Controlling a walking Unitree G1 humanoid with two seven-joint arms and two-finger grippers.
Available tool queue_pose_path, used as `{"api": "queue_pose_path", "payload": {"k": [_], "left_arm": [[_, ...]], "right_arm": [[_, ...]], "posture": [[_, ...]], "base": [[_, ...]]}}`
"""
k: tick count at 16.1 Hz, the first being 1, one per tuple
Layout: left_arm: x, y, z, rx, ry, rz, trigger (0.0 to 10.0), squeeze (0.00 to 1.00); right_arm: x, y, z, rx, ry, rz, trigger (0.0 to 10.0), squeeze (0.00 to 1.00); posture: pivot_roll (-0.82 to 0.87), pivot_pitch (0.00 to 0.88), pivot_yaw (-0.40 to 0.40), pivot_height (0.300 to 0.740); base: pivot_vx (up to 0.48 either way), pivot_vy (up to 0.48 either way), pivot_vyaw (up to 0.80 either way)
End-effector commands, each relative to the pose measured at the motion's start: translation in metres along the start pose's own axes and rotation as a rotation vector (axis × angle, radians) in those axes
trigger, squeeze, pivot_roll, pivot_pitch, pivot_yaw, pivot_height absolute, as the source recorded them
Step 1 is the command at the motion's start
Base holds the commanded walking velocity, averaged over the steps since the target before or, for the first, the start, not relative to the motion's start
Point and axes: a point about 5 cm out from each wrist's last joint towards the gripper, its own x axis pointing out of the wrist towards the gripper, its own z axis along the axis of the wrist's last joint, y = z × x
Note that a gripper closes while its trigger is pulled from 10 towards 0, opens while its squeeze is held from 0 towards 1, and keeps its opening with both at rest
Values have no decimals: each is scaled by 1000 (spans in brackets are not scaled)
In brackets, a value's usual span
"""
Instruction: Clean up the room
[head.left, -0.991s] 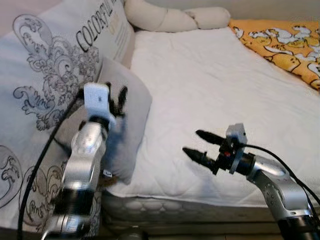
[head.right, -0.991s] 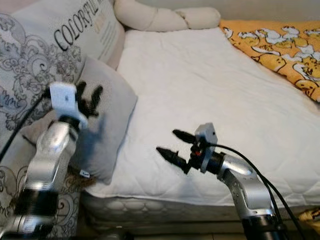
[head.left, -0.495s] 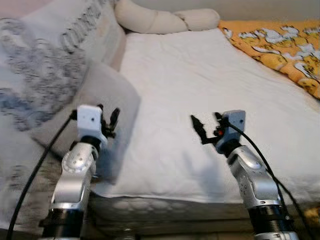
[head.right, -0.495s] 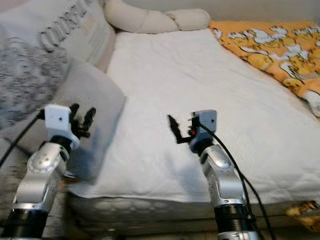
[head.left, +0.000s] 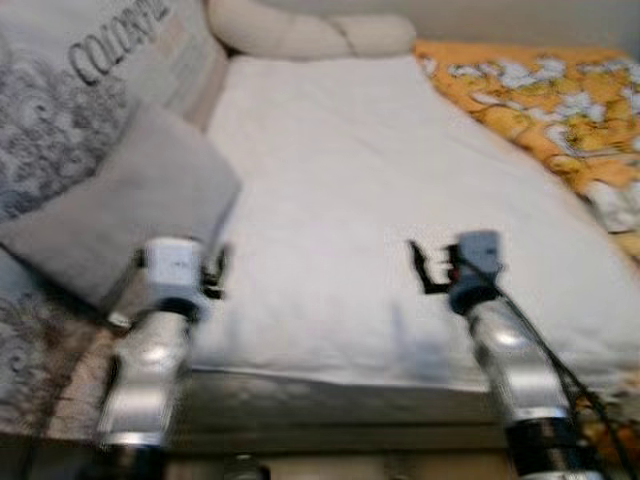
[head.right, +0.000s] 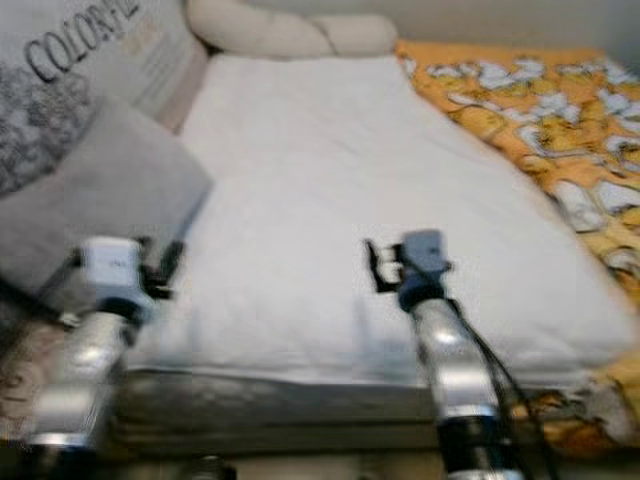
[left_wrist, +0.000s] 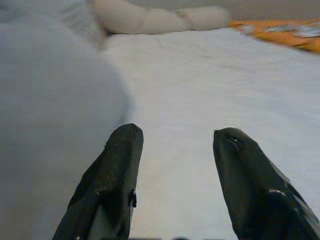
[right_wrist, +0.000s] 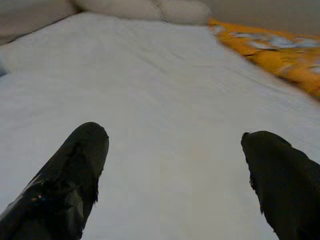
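Observation:
A bed with a white sheet (head.left: 330, 150) lies before me, the picture blurred. A plain grey pillow (head.left: 120, 205) rests on its left side, against a large patterned cushion (head.left: 70, 90) printed with "COLORFUL". My left gripper (head.left: 214, 273) hovers open and empty at the bed's near left edge, just right of the grey pillow (left_wrist: 45, 100). My right gripper (head.left: 428, 268) is open and empty over the near part of the sheet (right_wrist: 165, 90), pointing up the bed. Both wrist views show spread black fingers (left_wrist: 117, 165) with nothing between them.
An orange patterned blanket (head.left: 540, 100) covers the bed's right side. A cream bolster (head.left: 300, 30) lies along the far end. The mattress's front edge (head.left: 330, 395) runs just below both grippers.
The whole picture has shifted, so the camera moved. My left gripper came away from the grey pillow and sank toward the bed's edge. My right gripper turned from sideways to pointing up the bed.

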Motion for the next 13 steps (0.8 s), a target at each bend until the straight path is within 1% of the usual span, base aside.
{"api": "queue_pose_path", "payload": {"k": [1,2,3,4,5,6,7,9,10,11,12,13], "left_arm": [[-1,8,-1,22,11,27,10000,490],[-1,9,-3,22,24,31,10000,490],[-1,10,-5,23,36,41,10000,490],[-1,10,-6,23,41,46,10000,494],[-2,10,-6,29,44,48,10000,494],[-2,9,-6,33,45,47,10000,498],[-2,9,-6,38,46,50,10000,494],[-5,7,-8,29,51,70,10000,494],[-5,6,-8,36,52,61,10000,494],[-5,6,-8,35,52,61,10000,494],[-4,7,-7,39,52,59,10000,498],[-3,7,-8,39,55,60,10000,498]], "right_arm": [[0,8,1,41,2,26,10000,0],[-1,9,0,53,-1,16,10000,0],[-2,10,-5,112,25,-11,10000,0],[-3,9,-9,137,35,-28,10000,0],[-5,8,-11,80,43,-15,10000,0],[-5,6,-12,92,52,-32,10000,0],[-4,2,-12,99,56,-57,10000,0],[-1,-11,-8,-72,47,-149,10000,0],[1,-11,-9,-43,61,-130,10000,0],[2,-10,-6,-24,42,-104,10000,0],[2,-11,-3,-34,13,-123,10000,0],[1,-13,-2,-45,11,-144,10000,0]], "posture": [[99,0,-1,740],[98,0,0,740],[94,0,1,740],[88,0,3,740],[88,0,-3,740],[90,0,-9,740],[95,0,-22,740],[106,0,-26,740],[106,0,-22,740],[101,0,-17,740],[94,0,-13,740],[89,0,-7,740]], "base": [[0,-349,0],[0,-341,0],[0,-337,0],[0,-345,0],[0,-341,0],[0,-341,0],[0,-341,800],[0,-341,800],[0,-341,800],[0,-341,0],[0,-337,0],[0,-341,0]]}}
